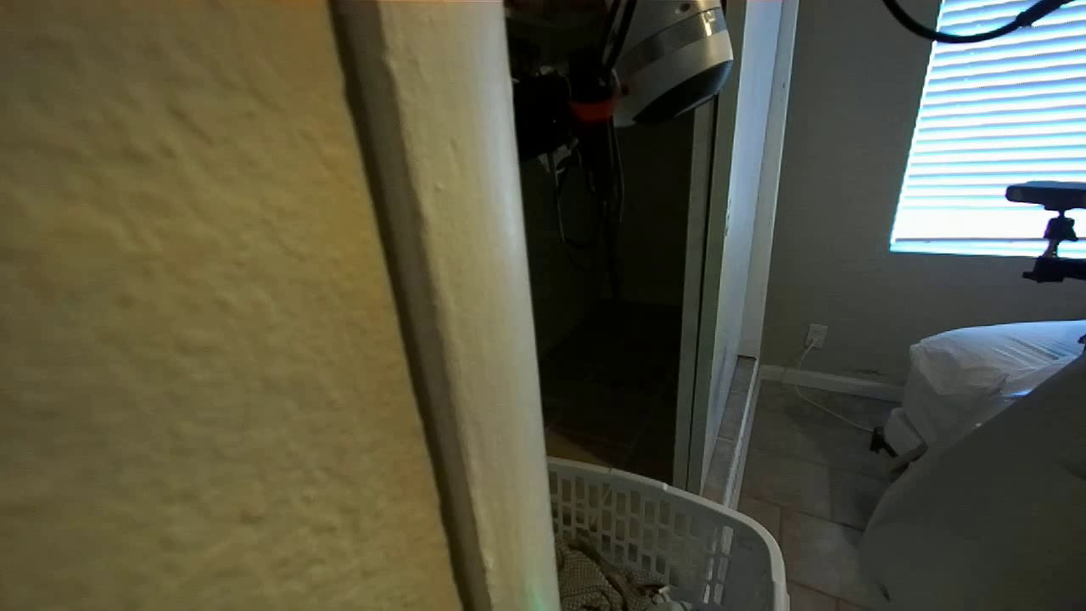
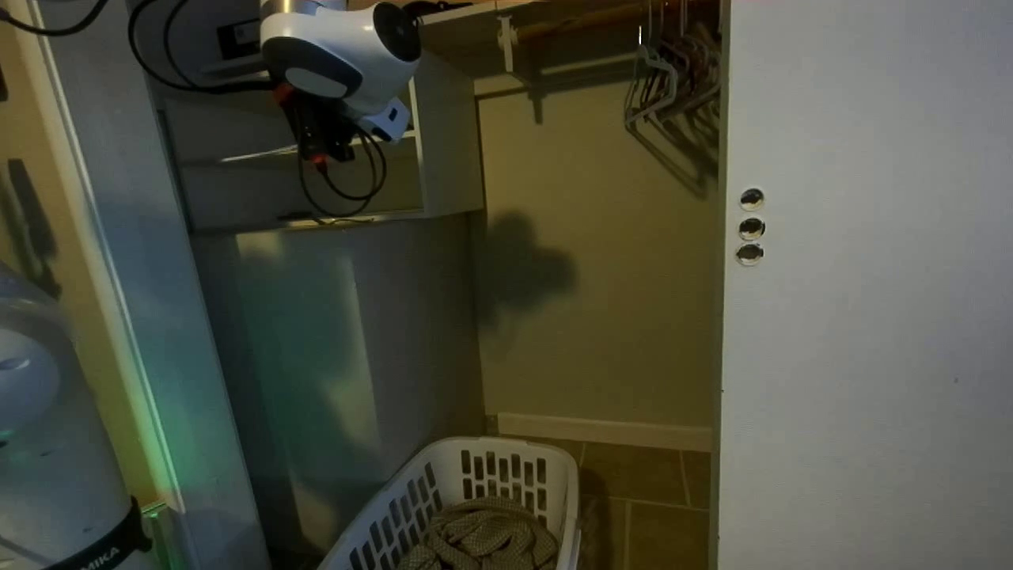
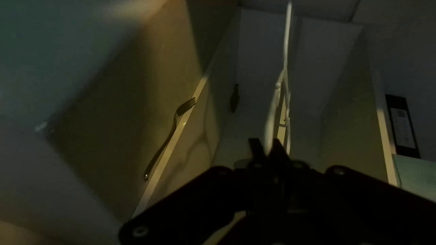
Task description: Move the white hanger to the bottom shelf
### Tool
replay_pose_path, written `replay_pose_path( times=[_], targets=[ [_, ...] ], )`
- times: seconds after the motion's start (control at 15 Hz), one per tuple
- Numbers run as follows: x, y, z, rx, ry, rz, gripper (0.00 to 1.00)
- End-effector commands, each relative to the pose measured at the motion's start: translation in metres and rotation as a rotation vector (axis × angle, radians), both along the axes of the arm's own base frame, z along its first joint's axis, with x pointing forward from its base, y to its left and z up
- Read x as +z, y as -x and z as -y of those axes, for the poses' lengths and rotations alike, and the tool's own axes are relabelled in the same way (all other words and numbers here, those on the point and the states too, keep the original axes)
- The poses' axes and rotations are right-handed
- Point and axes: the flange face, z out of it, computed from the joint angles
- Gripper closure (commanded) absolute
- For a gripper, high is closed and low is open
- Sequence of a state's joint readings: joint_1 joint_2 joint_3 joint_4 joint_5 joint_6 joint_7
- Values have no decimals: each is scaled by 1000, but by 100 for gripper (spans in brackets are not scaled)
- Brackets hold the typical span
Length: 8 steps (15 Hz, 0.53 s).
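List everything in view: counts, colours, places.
white hanger: 1, white, at shelf unit
shelf unit: 1, pale, left of hanging hangers
fork: 1, metallic, at shelf unit's edge
labelled block: 1, black, near shelf unit
hanging hangers: several, mixed, on brown rod
basket: 1, white, on floor
cloth: count unclear, brown, in basket
door: 1, white, beside hanging hangers
round fittings: 3, silvery, on door
window: 1, bright, background
camera: 1, black, before window
draped shape: 1, white, below window
cables: several, black, around arm
arm: 1, white, at shelf unit
pincer: 1, black, closed on white hanger
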State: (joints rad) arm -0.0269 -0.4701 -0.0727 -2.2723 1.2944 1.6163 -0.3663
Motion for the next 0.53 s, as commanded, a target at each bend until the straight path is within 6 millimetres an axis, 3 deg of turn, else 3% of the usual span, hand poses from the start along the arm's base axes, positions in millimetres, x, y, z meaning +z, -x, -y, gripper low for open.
replay_pose_path(
  times=[0.0,0.47],
  targets=[
    [-9,14,13,17,17,-8,98],
    [-18,20,29,14,22,-47,98]
  ],
)
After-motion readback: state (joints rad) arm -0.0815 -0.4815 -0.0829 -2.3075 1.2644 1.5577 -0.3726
